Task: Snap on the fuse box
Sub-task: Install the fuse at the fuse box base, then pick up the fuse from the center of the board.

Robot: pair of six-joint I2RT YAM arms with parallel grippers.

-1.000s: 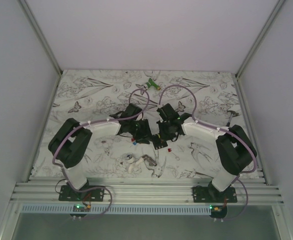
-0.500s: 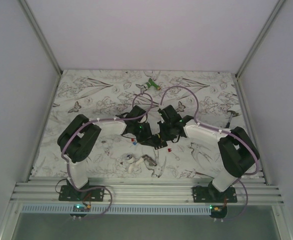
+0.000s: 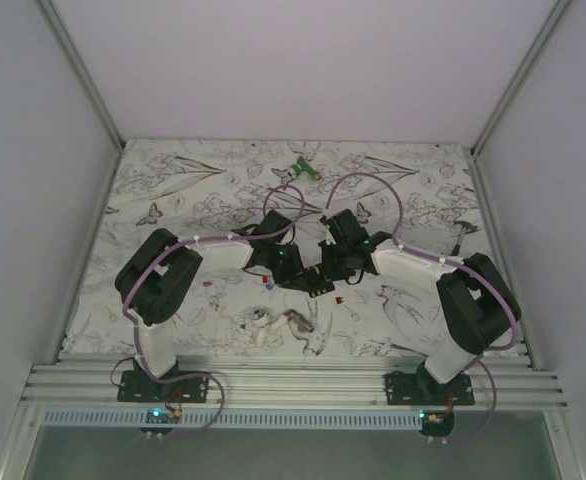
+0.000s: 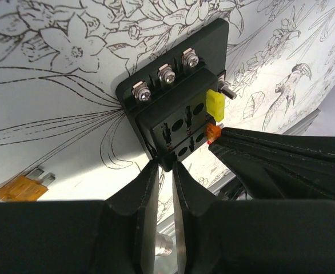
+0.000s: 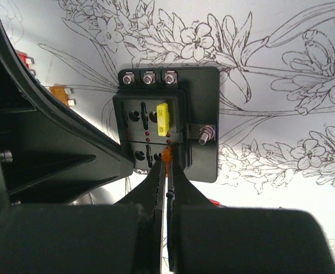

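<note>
since a second ago the left arm is standing swung further in toward the middle of the flower-printed table. the left gripper is now sitting right at the fuse box, with its fingers drawn much closer together than before. the right arm is staying at the box, shifted only slightly.

the fuse box is lying flat at the centre of the table, between the two wrists, with its slotted face up. the left gripper is pinching the corner of the box nearest its own wrist, its two fingers nearly meeting with only the thin edge between them. the right gripper is pressing its fingers together on a small orange fuse, holding it at a slot in the row of the box nearer to it. a yellow fuse is sitting in a slot of the farther row, and three silver screws are lining the far edge of the box.

a loose orange fuse is lying on the table near the box, not touching it. a red fuse is lying near the box on the right arm's side. a green object is resting well apart toward the far edge, and a white-and-grey clump is lying nearer the arm bases.
</note>
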